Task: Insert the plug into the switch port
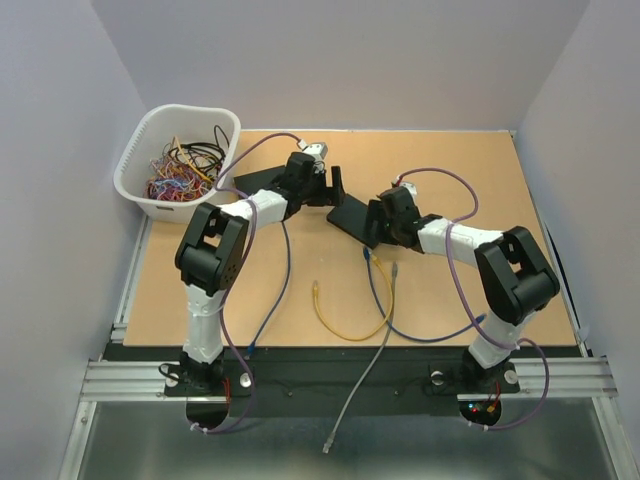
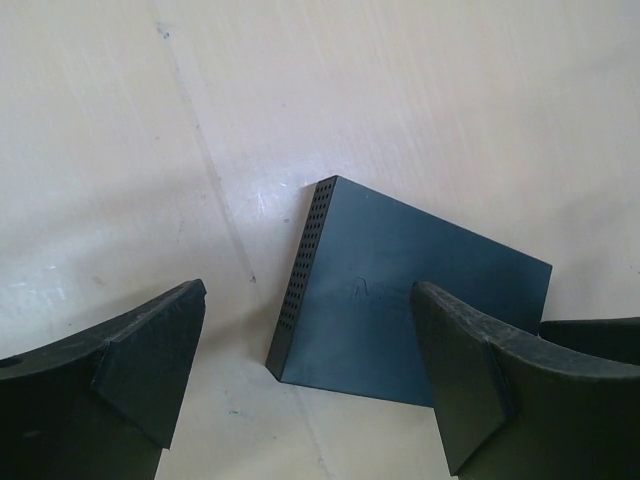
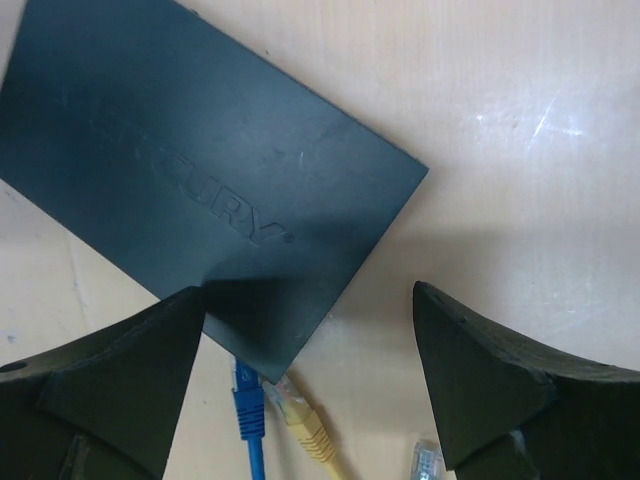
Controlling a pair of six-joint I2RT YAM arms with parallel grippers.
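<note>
Step in hand, as judged: reach for switch.
- Right gripper (image 3: 308, 300): jaws apart, empty, above near corner of switch (image 3: 220, 200).
- Left gripper (image 2: 305, 340): jaws apart, empty, facing the switch's vented side.
- Advice: move right gripper onto switch, grip its end; left gripper steadies switch.
- Switch: flat black box, embossed lettering on top, mid-table, ports not visible.
- Blue plug and yellow plug (image 3: 305, 425): loose at its near edge.

embossed letters "cury" on the black switch (image 3: 200, 150); rest unreadable.
</note>
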